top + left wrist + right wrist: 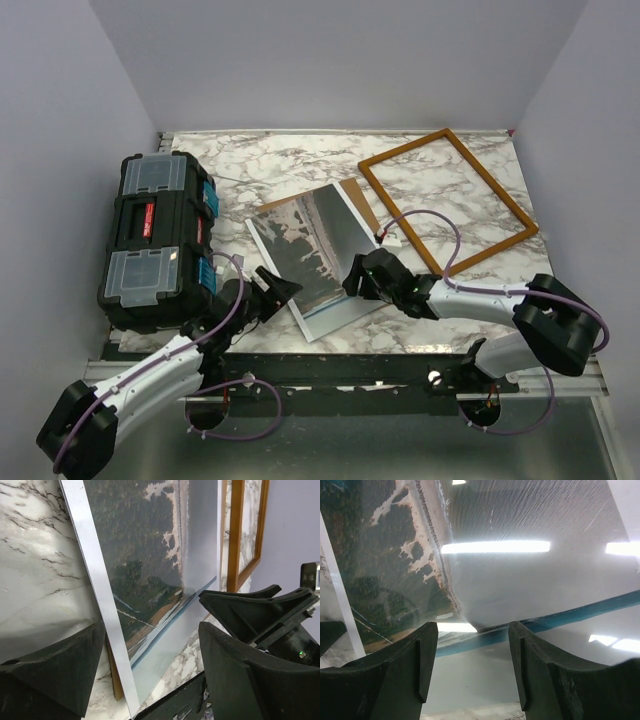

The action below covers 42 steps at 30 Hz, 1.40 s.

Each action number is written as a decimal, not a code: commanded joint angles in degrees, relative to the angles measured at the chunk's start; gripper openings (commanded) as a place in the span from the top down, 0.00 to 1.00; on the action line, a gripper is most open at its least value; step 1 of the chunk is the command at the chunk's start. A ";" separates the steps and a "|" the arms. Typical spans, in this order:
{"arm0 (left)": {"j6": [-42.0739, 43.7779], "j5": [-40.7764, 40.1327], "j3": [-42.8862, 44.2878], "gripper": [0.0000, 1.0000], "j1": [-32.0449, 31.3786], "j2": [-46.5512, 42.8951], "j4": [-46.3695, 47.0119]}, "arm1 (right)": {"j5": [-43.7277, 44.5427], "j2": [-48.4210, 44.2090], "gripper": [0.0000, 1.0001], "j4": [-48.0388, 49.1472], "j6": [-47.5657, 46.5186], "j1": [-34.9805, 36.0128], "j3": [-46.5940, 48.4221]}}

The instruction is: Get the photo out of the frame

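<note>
**Top external.** Marble table (280, 160). The frame (404, 149) lies flat at the far right, with marble showing through its opening. The photo (310, 250) is out of it, at the table's centre and set at a diagonal, lying on a brown backing board (362, 205) that shows past its far right corner. Black toolbox (150, 240) at the left edge. The left arm reaches low from the near left, with the left gripper (278, 290) at the photo's near left edge. The right arm is folded in from the right, forearm nearly level, with the right gripper (355, 275) at the photo's right edge.

**Left wrist.** Fingers (60, 665) are spread wide, the photo's pale border running between them. Nothing is clamped. The right gripper's black fingers show at the right.

**Right wrist.** Fingers (395, 675) are parted over the glossy print, which reflects the ceiling lights. Jaws are released, with nothing pinched between them.
</note>
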 commanded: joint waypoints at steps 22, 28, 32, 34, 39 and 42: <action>-1.26 -3.15 6.96 0.08 -0.21 3.10 -15.99 | -6.26 1.54 0.31 1.52 -5.94 0.23 2.81; -0.20 -3.03 8.17 0.07 -0.21 6.09 -14.71 | 4.42 -3.40 0.19 -11.68 -10.23 0.02 8.72; -0.46 -2.68 8.53 0.07 -0.21 6.52 -14.63 | 6.27 -4.28 0.01 -14.71 -16.43 -3.73 10.05; -0.64 -2.55 8.84 0.07 -0.23 6.72 -14.93 | 3.31 -4.04 0.00 -13.83 -19.77 -8.06 10.09; -0.98 -2.76 9.22 0.07 -0.21 7.08 -15.08 | -3.11 -1.60 0.00 -6.54 -29.72 -13.68 11.72; -1.06 -2.52 9.72 0.07 -0.21 7.95 -15.03 | -5.00 3.71 0.00 -6.76 -31.26 -15.92 15.56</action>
